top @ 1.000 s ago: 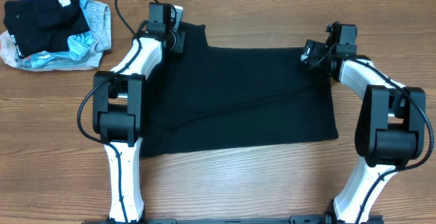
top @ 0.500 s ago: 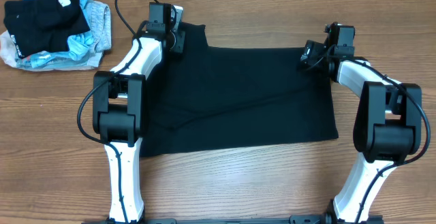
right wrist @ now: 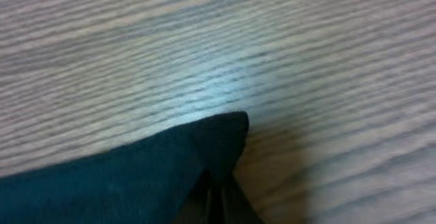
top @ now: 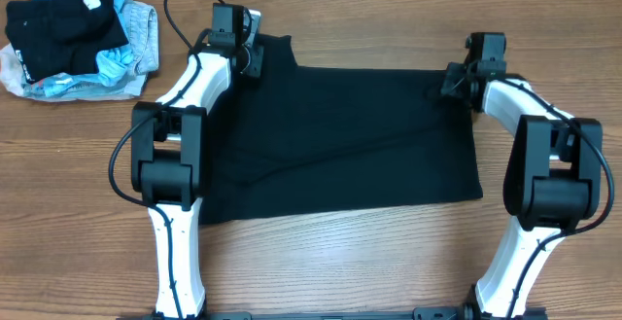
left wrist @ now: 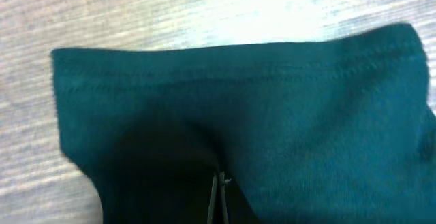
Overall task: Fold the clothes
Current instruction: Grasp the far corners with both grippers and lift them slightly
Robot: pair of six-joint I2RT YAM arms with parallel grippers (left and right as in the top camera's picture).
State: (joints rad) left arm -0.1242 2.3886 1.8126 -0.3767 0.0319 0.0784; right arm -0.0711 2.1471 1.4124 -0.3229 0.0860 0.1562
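— Two arms reach over a wooden tabletop (top: pixel 389 262), and one black garment (top: pixel 350 145) lies spread flat between them. Where is it held?

— At its two far corners. The left gripper (top: pixel 249 55) is pinched shut on a hemmed flap (left wrist: pixel 238 67) that sticks out at the garment's far left. The right gripper (top: pixel 455 79) is pinched shut on the far right corner tip (right wrist: pixel 228 125), which comes up off the wood in a small peak.

— Which way does the cloth run from there?

— Its long axis goes left to right, parallel to the tabletop's far edge, from one gripper to the other. The rest of the cloth lies on the near side of both grippers, stretching back toward the arm bases at the near edge.

— So each arm has its own corner?

— Yes, each is at the corner on its own side, and neither crosses over. My guess is that the fold goes across the short way, with the far edge carried toward the near edge by both arms together.

— Is anything in the way?

— No. A heap of other garments (top: pixel 73 38) sits in the far left corner of the tabletop, well apart from the spread cloth.
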